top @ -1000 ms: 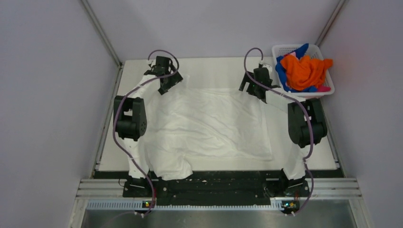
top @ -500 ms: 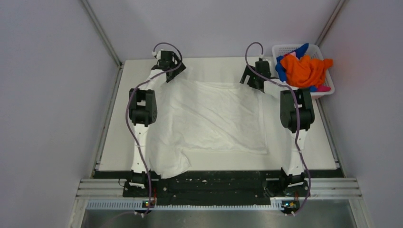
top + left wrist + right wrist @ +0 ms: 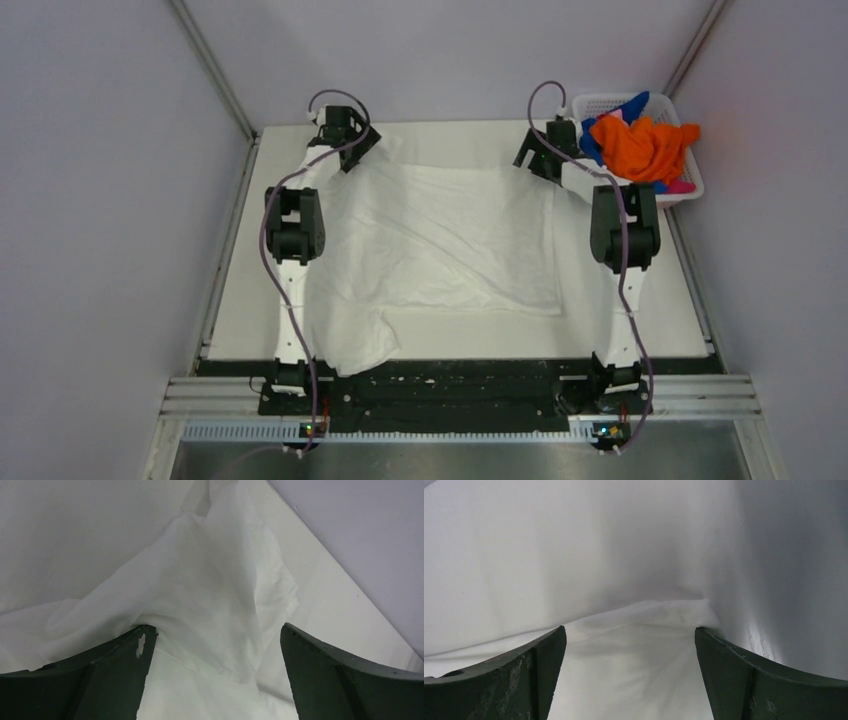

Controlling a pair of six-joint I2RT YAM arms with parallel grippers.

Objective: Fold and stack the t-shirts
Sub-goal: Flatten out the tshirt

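A large white t-shirt [image 3: 440,240] lies spread on the table, showing plain white, with a bunched corner hanging at the near left edge. My left gripper [image 3: 347,140] is at the shirt's far left corner. In the left wrist view it [image 3: 216,630] is open, with rumpled white cloth [image 3: 210,580] between and beyond the jaws. My right gripper [image 3: 543,155] is at the far right corner. In the right wrist view it [image 3: 629,630] is open over a smooth cloth edge [image 3: 624,670]. Orange [image 3: 642,145], blue [image 3: 590,150] and pink [image 3: 682,186] shirts lie heaped in the basket.
A white lattice basket [image 3: 600,102] stands at the table's far right corner, close to my right gripper. The back wall runs just beyond both grippers. The white table [image 3: 250,290] has bare strips to the left and right of the shirt.
Both arms have stretched out toward the far edge, and the shirt's far edge has moved back with them. The shirt lies about as flat and wide as before.
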